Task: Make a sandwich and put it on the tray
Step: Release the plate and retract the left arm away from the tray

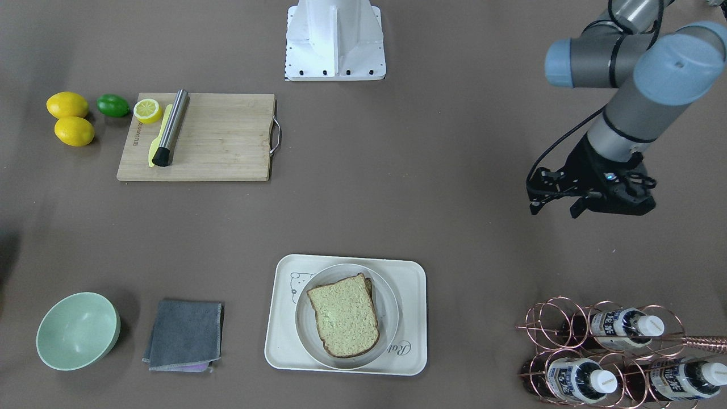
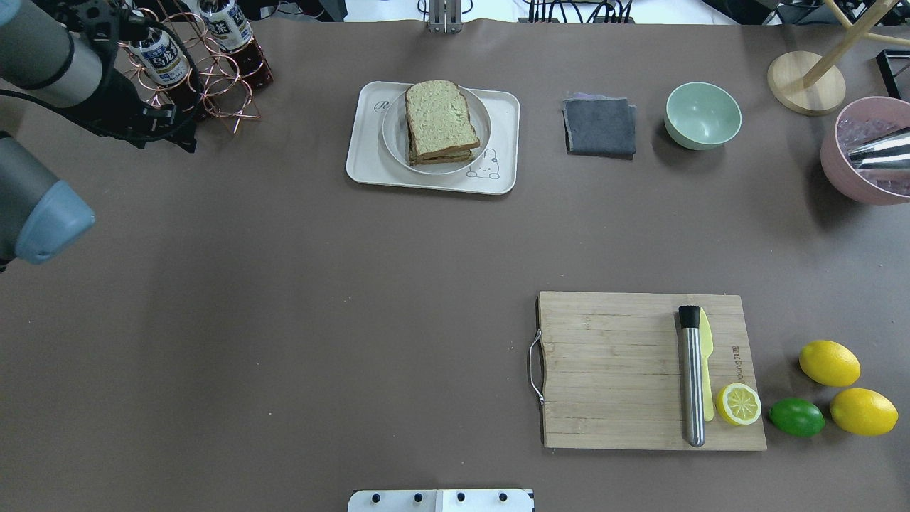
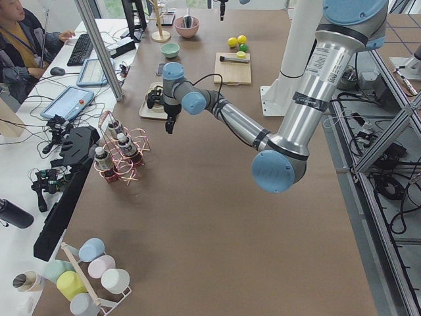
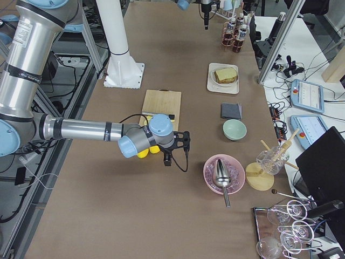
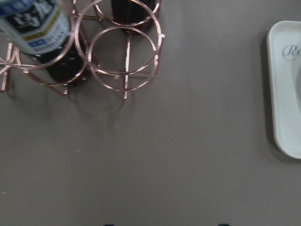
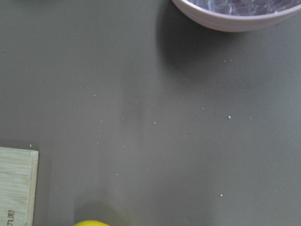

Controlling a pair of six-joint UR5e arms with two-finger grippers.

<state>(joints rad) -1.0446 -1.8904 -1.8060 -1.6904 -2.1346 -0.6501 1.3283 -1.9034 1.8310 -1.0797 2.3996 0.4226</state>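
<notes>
At the far left the left tool [image 1: 555,209] hangs over bare brown bench [image 2: 284,320], its two black fingers spread apart with nothing between them. Just beyond it stands a copper wire rack [image 2: 213,78] of looped rings cradling dark bottles with white labels.

Next comes the flat cream-white rounded rectangular tray [image 2: 366,167], smooth and matte, with a small line drawing at one corner and looping script at another. A round white plate [image 2: 390,135] sits on it, and on the plate lies the sandwich [image 2: 439,119]: square slices of grainy, brown-crusted bread stacked flush. From here I cannot make out the filling.

Near the tray lies a folded grey cloth [image 2: 599,126], soft and napped, then a glossy pale green bowl [image 2: 702,115].

Nearer the robot is a rectangular wooden cutting board [image 2: 611,370] with a metal handle. On it lie a brushed steel cylinder with a black end [image 2: 692,377], a yellow plastic knife [image 2: 706,352] touching it, and a halved lemon [image 2: 739,404]. Just off the board sit a green lime [image 2: 796,417] and two whole lemons [image 2: 829,363].

At the far right sits a pink bowl holding a shiny metal scoop [image 2: 864,153]. The right tool [image 4: 173,156] hangs by the lemons; it is open.
</notes>
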